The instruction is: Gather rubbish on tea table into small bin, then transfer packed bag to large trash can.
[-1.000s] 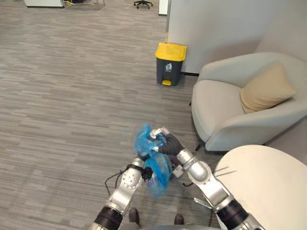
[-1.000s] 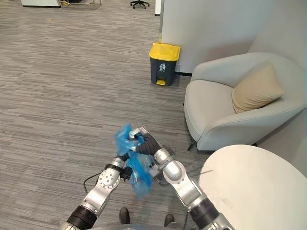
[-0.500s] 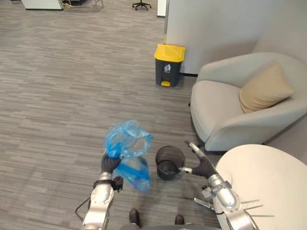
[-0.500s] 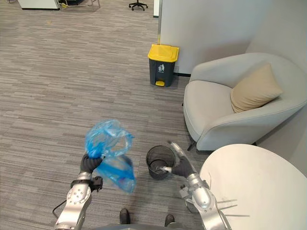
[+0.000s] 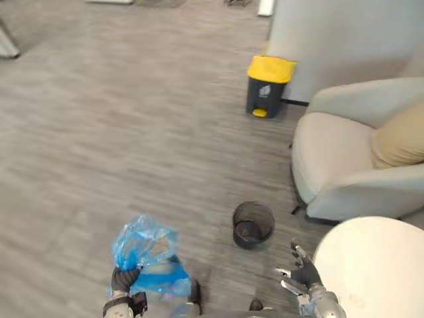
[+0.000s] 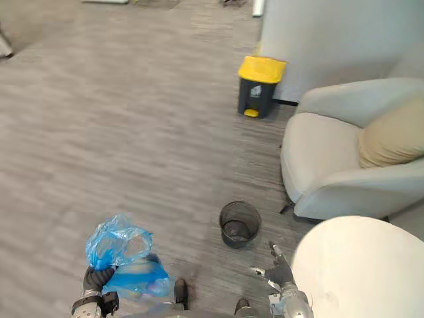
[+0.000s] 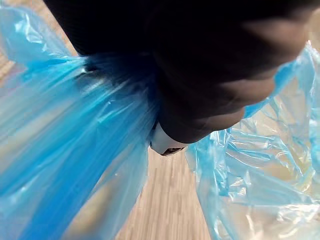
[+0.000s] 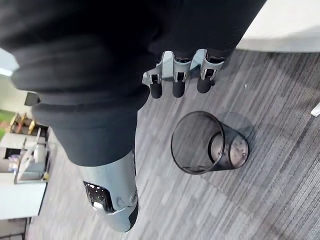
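The blue bag [image 5: 143,246] had been released by the right hand [image 5: 302,275], whose fingers were spread at 5 o'clock, and was clenched at its neck by the left hand [image 5: 122,279] at 7 o'clock. Packing was judged complete, and the large trash can [image 5: 269,85] was located at 1 o'clock. The film was seen crumpled and translucent.

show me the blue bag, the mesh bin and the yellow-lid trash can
blue bag [image 5: 142,246], left eye view, its puffed upper part
mesh bin [image 5: 252,244], left eye view, its near outer wall
yellow-lid trash can [image 5: 272,68], left eye view, middle of its lid
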Available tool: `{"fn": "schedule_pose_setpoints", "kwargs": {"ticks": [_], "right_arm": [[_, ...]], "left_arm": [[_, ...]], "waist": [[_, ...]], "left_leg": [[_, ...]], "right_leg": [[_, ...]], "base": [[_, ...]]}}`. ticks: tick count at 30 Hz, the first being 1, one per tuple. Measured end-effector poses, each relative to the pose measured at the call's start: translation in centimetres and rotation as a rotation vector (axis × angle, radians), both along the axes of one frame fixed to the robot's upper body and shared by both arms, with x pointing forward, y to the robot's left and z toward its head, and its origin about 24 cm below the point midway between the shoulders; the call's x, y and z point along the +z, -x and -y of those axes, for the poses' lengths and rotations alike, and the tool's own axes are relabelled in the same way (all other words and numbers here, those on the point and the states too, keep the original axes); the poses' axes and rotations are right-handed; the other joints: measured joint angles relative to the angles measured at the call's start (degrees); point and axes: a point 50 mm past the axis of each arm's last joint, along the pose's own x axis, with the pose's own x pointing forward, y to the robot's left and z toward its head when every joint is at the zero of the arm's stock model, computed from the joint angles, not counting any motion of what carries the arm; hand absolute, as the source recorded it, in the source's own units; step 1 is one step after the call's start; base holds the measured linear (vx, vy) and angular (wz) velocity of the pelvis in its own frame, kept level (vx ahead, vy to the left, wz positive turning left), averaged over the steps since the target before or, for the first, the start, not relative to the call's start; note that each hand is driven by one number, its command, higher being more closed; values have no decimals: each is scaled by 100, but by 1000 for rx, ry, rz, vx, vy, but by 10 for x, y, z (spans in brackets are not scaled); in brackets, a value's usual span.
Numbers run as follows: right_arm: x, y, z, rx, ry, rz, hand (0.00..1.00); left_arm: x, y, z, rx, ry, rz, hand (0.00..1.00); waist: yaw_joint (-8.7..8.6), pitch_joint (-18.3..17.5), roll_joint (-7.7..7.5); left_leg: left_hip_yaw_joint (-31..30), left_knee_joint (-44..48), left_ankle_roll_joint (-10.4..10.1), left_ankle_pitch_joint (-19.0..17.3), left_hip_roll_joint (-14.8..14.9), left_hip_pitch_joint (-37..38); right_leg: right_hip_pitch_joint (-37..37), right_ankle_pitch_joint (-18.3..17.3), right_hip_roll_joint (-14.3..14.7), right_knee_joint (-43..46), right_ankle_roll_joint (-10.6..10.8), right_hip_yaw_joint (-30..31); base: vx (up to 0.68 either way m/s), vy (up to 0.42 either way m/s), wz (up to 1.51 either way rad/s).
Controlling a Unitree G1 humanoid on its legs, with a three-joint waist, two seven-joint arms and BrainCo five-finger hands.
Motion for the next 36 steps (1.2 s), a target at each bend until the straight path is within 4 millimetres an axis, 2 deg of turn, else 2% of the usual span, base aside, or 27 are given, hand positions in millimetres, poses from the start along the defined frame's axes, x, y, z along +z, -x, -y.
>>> {"fn": "schedule_pose_setpoints", "kwargs": {"ticks": [1,2,4,6,7,8,9,10,12,13,15,17,19,20,21,22,23,24,25,26,27,28,30,33,34,35,36], "right_arm": [[3,-2,2,-12,8,16,0],[9,-10,6,-29,23,51,0],[17,-17,6,-40,32,93,0],[18,-20,4,-45,24,103,0],[18,-21,1,-49,13,102,0],[18,-21,-1,-51,6,102,0],[17,-21,-2,-50,3,99,0],[14,-20,-6,-56,-14,83,0],[13,-21,-13,-56,-34,84,0],[13,-21,-16,-52,-40,86,0],[14,-23,-15,-66,-35,94,0],[15,-25,-13,-68,-26,99,0],[12,-23,-12,-71,-26,86,0],[10,-20,-12,-74,-26,73,0],[6,-11,-12,-77,-29,47,0],[6,-12,-10,-73,-19,44,0],[9,-14,-9,-63,-13,57,0],[13,-15,-8,-61,-10,77,0],[19,-18,-7,-55,0,104,0],[23,-20,-7,-48,6,120,0],[30,-24,-9,-37,10,157,0],[32,-26,-8,-36,13,168,0],[36,-26,-8,-32,20,187,0],[36,-24,-5,-25,32,180,0],[36,-22,-4,-26,37,175,0],[39,-19,3,-17,67,179,0],[40,-19,4,-10,75,176,0]], "left_arm": [[-1,1,3,6,11,1,100],[-2,2,5,13,24,-2,100],[-2,2,5,12,24,-2,100],[-1,0,7,1,24,5,100],[0,-1,8,-6,25,11,100],[0,-4,12,-22,31,11,100],[1,-5,14,-34,32,13,100],[4,-13,16,-73,20,24,100],[6,-19,16,-105,4,31,100],[7,-21,14,-119,-10,33,100],[8,-27,17,-154,-16,39,100],[7,-36,20,-170,-9,43,100],[5,-41,20,-179,-10,38,100],[4,-42,23,-193,-7,31,100],[1,-38,23,-200,-9,15,100],[0,-38,25,-193,2,9,100],[-2,-34,30,-174,28,11,100],[-2,-30,32,-157,45,13,100],[-5,-26,35,-138,62,4,100],[-6,-23,36,-138,70,-3,100],[-6,-24,39,-148,76,-1,100],[-5,-25,40,-150,76,7,100],[-1,-29,41,-157,82,31,100],[5,-28,44,-155,90,62,100],[5,-26,46,-148,99,66,100],[6,-23,50,-136,113,72,100],[7,-21,51,-129,116,75,100]], "waist": [[41,35,50],[59,112,81],[190,165,57],[186,190,-8],[173,260,-69],[152,328,-61],[131,375,-61],[9,468,11],[-29,552,-84],[-59,550,-155],[-177,553,-158],[-335,599,-89],[-412,600,-76],[-480,553,-146],[-562,490,-183],[-580,515,-41],[-576,495,143],[-551,507,232],[-454,528,321],[-418,528,332],[-302,535,286],[-272,540,230],[-85,530,129],[94,532,106],[176,453,199],[268,307,437],[339,261,497]], "left_leg": [[491,517,109,-212,195,-69],[727,771,-7,-547,309,-88],[635,1174,12,-924,264,-190],[589,1573,62,-1311,172,-271],[574,1763,78,-1570,87,-211],[512,1895,170,-1751,-4,-126],[465,1900,216,-1812,-59,-39],[311,1893,199,-1963,-126,109],[267,1726,191,-2001,-207,386],[229,1596,128,-2037,-277,533],[120,1372,113,-2092,-414,716],[-5,975,88,-2095,-589,1068],[-74,761,51,-2069,-676,1386],[-126,652,-146,-2187,-709,1621],[-210,745,-357,-2261,-718,1892],[-248,1010,-356,-2261,-564,1871],[-276,1746,-406,-2211,-238,1667],[-276,2711,-488,-2019,27,1397],[-289,4096,-406,-1271,459,985],[-306,4688,-395,-978,656,776],[-326,5491,-379,-1228,858,290],[-313,5553,-343,-1326,868,118],[-237,5264,-116,-1508,828,-349],[-544,3964,-261,-1584,615,-929],[-955,2998,-400,-1498,405,-964],[-1459,1770,-713,-1333,312,-880],[-1598,1681,-873,-817,332,-822]], "right_leg": [[17,-68,-46,98,50,-143],[59,-194,-150,285,138,-264],[137,-378,-334,542,287,-346],[162,-620,-596,893,388,-451],[156,-717,-794,1401,305,-419],[-214,-678,-1097,2456,-87,-123],[-472,-531,-1198,3046,-400,166],[-1109,-538,-1122,4126,-386,1033],[-1498,-738,-882,4500,-93,1396],[-1751,-791,-737,4394,-72,1407],[-2076,-857,-552,3867,4,1176],[-2207,-709,-313,2670,72,887],[-2187,-227,-50,1598,-73,852],[-2203,103,72,1460,-359,867],[-2141,500,199,1570,-847,806],[-2096,380,270,1748,-864,711],[-1941,259,442,1780,-1032,559],[-1718,18,623,1748,-1122,550],[-1334,-180,872,1612,-1183,697],[-1121,-246,992,1509,-1223,824],[-641,-410,1134,1206,-1159,1157],[-499,-446,1132,1118,-1145,1283],[-53,-583,1092,877,-1096,1771],[443,-1045,908,878,-793,2434],[486,-1331,845,1068,-623,2764],[444,-1672,899,1334,-414,3075],[421,-1873,928,1500,-278,3264]], "base": [[31,115,115],[95,133,68],[112,166,46],[158,213,41],[228,222,23],[220,229,21],[246,269,39],[241,198,42],[281,132,30],[292,69,21],[386,60,30],[405,26,46],[453,-28,50],[713,-117,70],[736,-148,59],[626,-142,25],[656,-151,-24],[663,-118,-66],[671,-97,-79],[637,-16,-111],[615,-8,-88],[710,6,-111],[490,61,-109],[509,217,-109],[521,353,-133],[536,406,-154],[678,488,-149]]}}
